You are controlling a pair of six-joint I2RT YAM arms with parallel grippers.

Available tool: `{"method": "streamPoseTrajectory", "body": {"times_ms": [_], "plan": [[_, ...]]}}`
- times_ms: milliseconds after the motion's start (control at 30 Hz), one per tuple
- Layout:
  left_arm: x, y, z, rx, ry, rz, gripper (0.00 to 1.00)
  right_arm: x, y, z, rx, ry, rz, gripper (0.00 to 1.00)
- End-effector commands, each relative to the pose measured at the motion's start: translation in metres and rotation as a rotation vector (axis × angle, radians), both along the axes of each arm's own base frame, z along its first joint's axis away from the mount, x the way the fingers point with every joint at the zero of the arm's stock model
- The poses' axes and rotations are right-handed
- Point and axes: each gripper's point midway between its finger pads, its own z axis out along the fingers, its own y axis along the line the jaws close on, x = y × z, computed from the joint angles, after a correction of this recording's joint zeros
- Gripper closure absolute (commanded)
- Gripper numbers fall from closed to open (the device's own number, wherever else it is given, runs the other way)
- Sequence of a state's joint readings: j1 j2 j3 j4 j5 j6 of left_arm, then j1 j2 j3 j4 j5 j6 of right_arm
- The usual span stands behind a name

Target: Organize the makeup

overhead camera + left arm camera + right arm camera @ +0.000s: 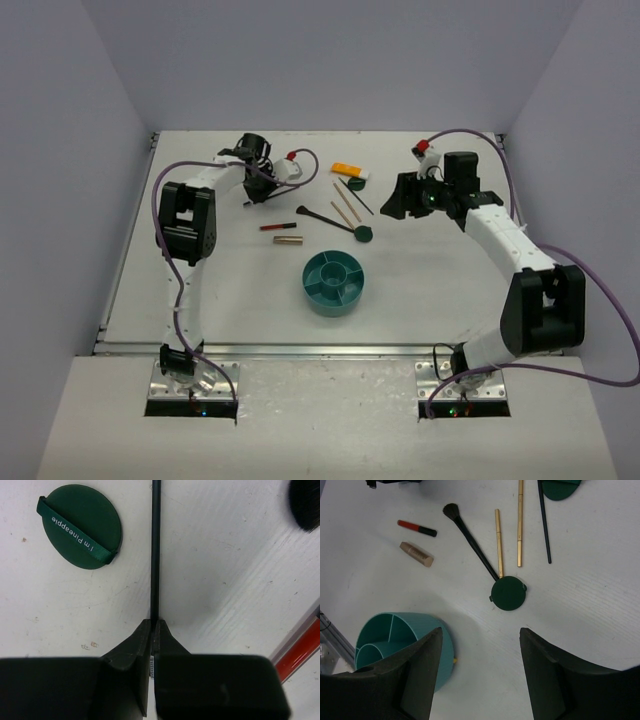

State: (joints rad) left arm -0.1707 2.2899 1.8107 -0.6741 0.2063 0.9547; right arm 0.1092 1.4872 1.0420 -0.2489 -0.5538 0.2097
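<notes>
The left gripper is clamped on the end of a thin black stick, whose long axis runs straight out from the fingertips, beside a dark green round puff. The teal divided bowl is seen nearer the bases. The right gripper is spread wide, empty.

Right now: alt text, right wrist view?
Right gripper open above the white table, a dark green compact just ahead. Beyond: black brush, two gold pencils, thin black pencil, red pencil, tan tube; teal bowl at lower left.

Bright, even overhead light, soft faint shadows, right claw dark and perhaps slightly blurred.
</notes>
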Motion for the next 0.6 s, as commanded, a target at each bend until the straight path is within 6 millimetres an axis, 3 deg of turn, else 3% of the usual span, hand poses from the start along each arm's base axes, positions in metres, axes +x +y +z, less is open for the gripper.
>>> {"method": "streamPoseTrajectory", "body": {"times_ms": [0, 167, 367, 400, 500, 567], "plan": [[-0.006, -0.009, 0.004, -0.073, 0.035, 0.051, 1.00, 0.005, 0.004, 0.011, -0.015, -0.056, 0.024, 0.37], [0.011, -0.015, 0.044, -0.123, -0.057, 0.071, 1.00, 0.007, 0.000, 0.016, -0.059, -0.117, 0.032, 0.37], [0.014, -0.019, 0.080, -0.169, -0.113, 0.097, 1.00, 0.012, 0.001, 0.033, -0.163, -0.290, 0.064, 0.37], [0.013, -0.022, 0.089, -0.186, -0.123, 0.093, 1.00, 0.016, 0.001, 0.048, -0.208, -0.404, 0.094, 0.37], [0.012, -0.028, 0.110, -0.226, -0.133, 0.092, 1.00, 0.021, 0.006, 0.063, -0.320, -0.584, 0.156, 0.37], [0.009, -0.037, 0.135, -0.275, -0.140, 0.084, 1.00, 0.028, 0.018, 0.087, -0.405, -0.772, 0.203, 0.36]]}}
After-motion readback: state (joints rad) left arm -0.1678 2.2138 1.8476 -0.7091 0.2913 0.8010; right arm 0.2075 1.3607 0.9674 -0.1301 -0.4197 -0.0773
